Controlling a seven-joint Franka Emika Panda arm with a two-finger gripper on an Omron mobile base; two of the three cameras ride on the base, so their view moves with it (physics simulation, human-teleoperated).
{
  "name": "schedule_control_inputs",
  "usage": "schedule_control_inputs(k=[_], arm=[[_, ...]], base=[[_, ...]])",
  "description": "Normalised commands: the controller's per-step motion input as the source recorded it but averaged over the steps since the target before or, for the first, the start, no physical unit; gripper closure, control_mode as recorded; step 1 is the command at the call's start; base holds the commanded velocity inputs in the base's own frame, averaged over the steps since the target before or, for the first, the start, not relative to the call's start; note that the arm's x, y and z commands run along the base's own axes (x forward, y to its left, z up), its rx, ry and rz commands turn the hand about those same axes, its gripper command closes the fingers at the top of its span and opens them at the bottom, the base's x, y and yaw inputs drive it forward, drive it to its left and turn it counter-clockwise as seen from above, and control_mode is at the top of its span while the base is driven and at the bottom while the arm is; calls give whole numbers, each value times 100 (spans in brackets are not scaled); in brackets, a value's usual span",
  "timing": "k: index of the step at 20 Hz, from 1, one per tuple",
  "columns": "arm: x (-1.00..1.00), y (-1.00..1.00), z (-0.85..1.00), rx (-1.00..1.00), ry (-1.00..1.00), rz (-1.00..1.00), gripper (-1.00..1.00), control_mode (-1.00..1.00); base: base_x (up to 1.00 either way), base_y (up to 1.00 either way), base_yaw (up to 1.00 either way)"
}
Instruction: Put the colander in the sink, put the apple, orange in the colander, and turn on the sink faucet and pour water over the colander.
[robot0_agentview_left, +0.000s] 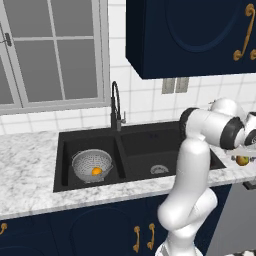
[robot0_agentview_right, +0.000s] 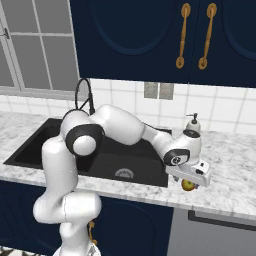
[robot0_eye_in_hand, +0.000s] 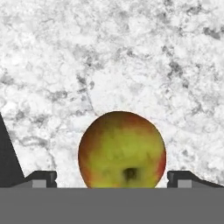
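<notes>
Squarely at the hand view's lower centre, the apple (robot0_eye_in_hand: 122, 150) rests on the marble counter (robot0_eye_in_hand: 131, 57) between the wide-open gripper (robot0_eye_in_hand: 112, 178) tips, so it lies straight ahead.

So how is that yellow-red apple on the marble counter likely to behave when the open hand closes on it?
The round yellow-red apple looks smooth and rigid, so it probably won't deform. Being round on the flat marble counter, it may roll if nudged off-centre. It sits centred in the open hand, so a symmetric squeeze likely holds.
</notes>
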Motion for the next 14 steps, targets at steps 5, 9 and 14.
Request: schedule_control_inputs(k=[5,9,14], arm=[[11,-21,-22,0,1,0,-100,-100],[8,-23,-16,0,0,0,-100,-100],[0,4,-21,0,0,0,-100,-100]], base=[[0,0,0],[0,0,0],[0,0,0]])
